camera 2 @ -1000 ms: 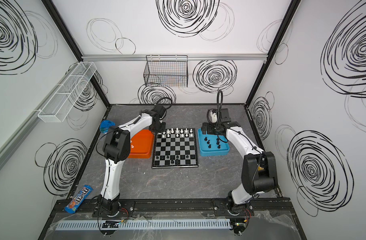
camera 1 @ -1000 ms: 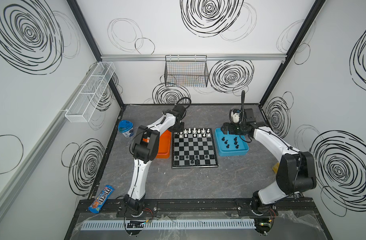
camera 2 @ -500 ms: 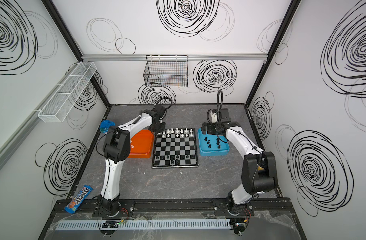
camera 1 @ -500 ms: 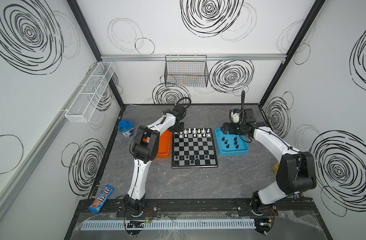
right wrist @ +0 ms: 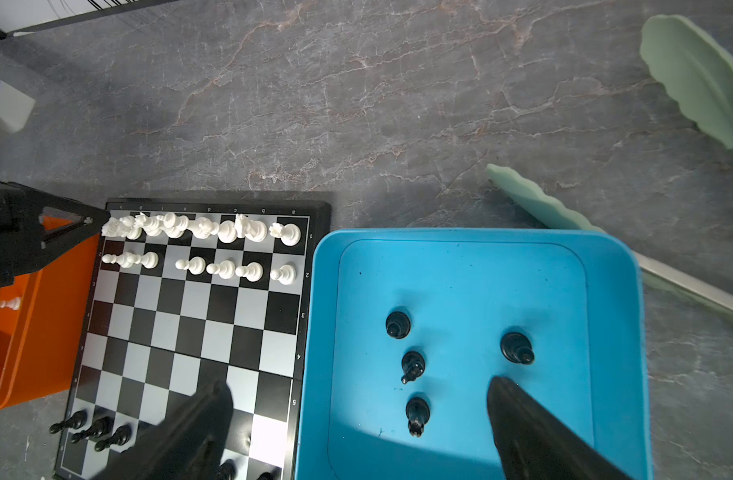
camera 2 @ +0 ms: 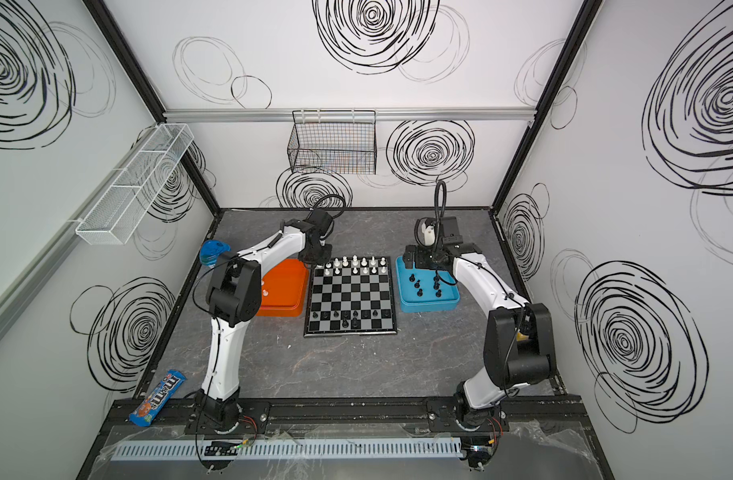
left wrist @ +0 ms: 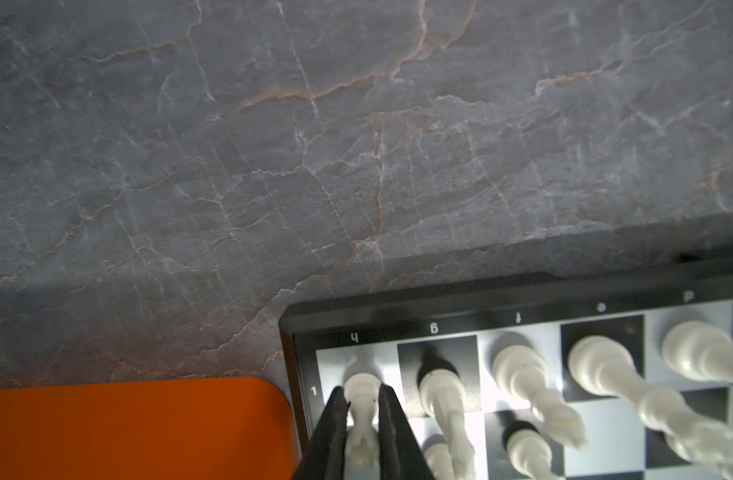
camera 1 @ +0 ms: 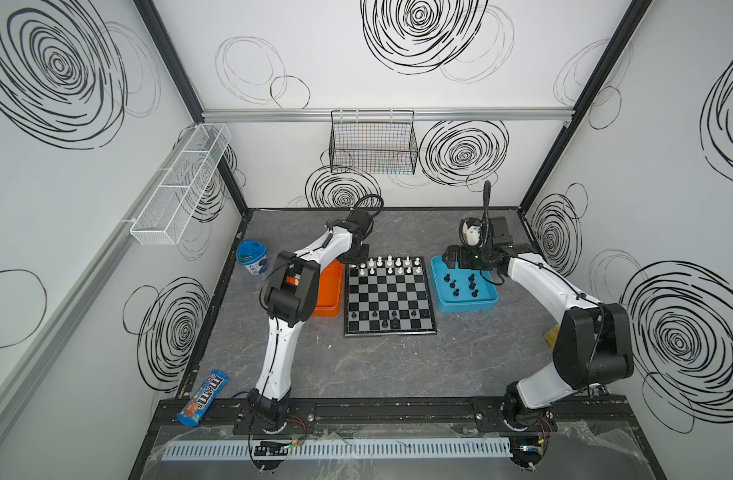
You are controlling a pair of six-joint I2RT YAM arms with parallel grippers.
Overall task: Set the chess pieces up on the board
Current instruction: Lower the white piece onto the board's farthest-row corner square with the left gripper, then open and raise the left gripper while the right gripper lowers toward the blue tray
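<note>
We've got the left gripper (left wrist: pixel 361 390) clamped on a white piece (left wrist: pixel 362 419), prob. a rook, at the h1 corner square of the chessboard (camera 1: pixel 381 297). Its base looks down on the square, but we can't tell for sure that it's fully seated. So the step in hand, as we read it, is seating this piece & letting go.

To do that well we'd press straight down until the base sits flat, roughly centred on the square, w/ no tilt. Then we'd part the jaws only a little. The g1 neighbour (left wrist: pixel 439 386) stands just beside the inner finger, so a wide opening could knock it. After that we'd lift straight up along the piece's axis w/ no sideways drag, since the board frame and the orange tray (left wrist: pixel 128 428) are close on the outer side.

The right gripper (right wrist: pixel 358 384) hangs wide open over the blue tray (right wrist: pixel 460 266), holding nothing, near the black pieces (right wrist: pixel 398 324) standing in it. We'd keep it parked there while the left arm releases, so nothing nudges the board.

Progress est.: white's back row looks filled, a white pawn (right wrist: pixel 7 303) waits in the orange tray, and black is only partly set.
</note>
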